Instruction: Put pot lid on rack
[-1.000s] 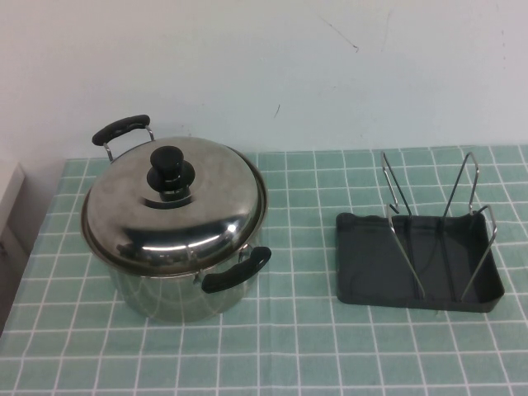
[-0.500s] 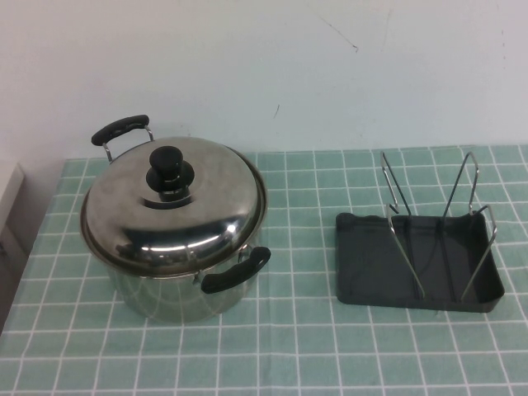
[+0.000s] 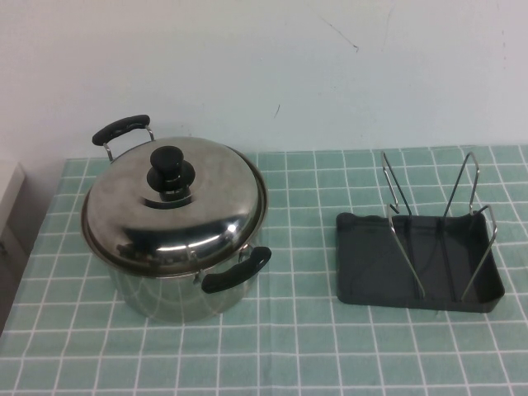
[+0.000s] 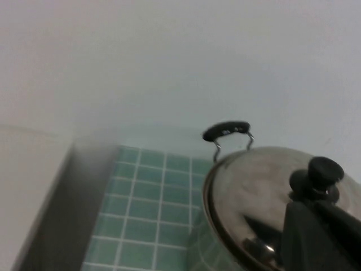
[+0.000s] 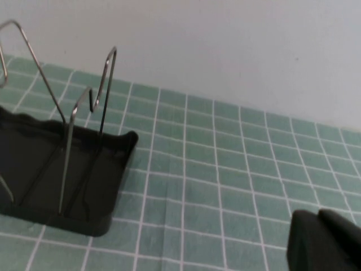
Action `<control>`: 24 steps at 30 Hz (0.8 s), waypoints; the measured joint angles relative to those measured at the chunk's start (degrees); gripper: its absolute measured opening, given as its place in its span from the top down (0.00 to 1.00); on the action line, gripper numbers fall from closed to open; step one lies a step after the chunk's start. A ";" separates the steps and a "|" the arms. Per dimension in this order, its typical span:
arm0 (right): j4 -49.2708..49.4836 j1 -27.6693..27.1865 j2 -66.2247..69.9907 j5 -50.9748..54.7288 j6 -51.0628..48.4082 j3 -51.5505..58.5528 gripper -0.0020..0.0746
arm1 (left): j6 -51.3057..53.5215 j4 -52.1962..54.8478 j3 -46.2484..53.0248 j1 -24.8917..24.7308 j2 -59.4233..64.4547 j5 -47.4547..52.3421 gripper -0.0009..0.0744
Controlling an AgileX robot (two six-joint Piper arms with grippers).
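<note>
Sitting near the table's left edge, the pot lid (image 3: pixel 175 216) closes the steel pot (image 3: pixel 169 289) (black knob upward). The left gripper (image 4: pixel 321 237) hangs just beside that lid, seen only from its wrist; its jaws are shut on nothing. Toward the right edge stands the rack (image 3: pixel 417 262), wire loops upright. The right gripper (image 5: pixel 324 240) hovers near the rack, jaws likewise shut.
</note>
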 joint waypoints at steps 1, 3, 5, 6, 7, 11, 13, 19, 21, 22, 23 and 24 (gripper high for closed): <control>0.08 0.00 0.96 -0.12 -0.60 0.00 0.98 | 4.03 -4.52 0.00 0.00 2.44 0.00 0.99; 0.22 0.00 2.02 -0.76 -1.09 0.00 0.98 | 13.08 -15.47 0.00 0.00 7.01 -0.82 0.99; 0.35 0.00 2.17 -1.53 -1.35 0.00 0.98 | 25.12 -28.94 0.00 0.00 12.57 -2.68 0.99; 0.35 0.00 2.26 -1.92 -1.48 0.00 0.98 | 32.06 -35.04 0.00 -0.10 14.74 -3.83 0.99; 0.35 0.00 2.26 -2.19 -1.61 0.13 0.98 | 39.76 -43.21 0.00 -0.08 17.34 -5.01 0.99; 0.79 0.00 2.40 -4.42 -1.72 1.18 0.98 | 72.88 -74.88 -1.04 -0.08 27.23 -6.73 0.99; 1.06 0.00 2.40 -5.24 -1.72 1.95 0.98 | 85.60 -82.84 -1.98 -0.22 31.16 -6.82 0.99; 1.29 0.00 2.40 -6.15 -1.72 2.33 0.98 | 104.30 -88.77 -7.02 -6.45 41.40 -8.30 0.71; 1.29 0.00 2.40 -6.18 -1.72 2.33 0.98 | 108.34 -89.18 -9.24 -9.20 44.02 -8.99 0.55; 1.29 0.00 2.40 -6.29 -1.72 2.33 0.98 | 110.11 -89.30 -10.31 -10.55 45.56 -9.17 0.47; 1.29 0.00 2.40 -6.29 -1.72 2.33 0.98 | 111.44 -89.30 -11.35 -11.68 47.20 -9.30 0.39; 1.29 0.00 2.40 -6.32 -1.84 2.33 0.98 | 112.35 -89.30 -12.13 -12.42 48.58 -9.30 0.35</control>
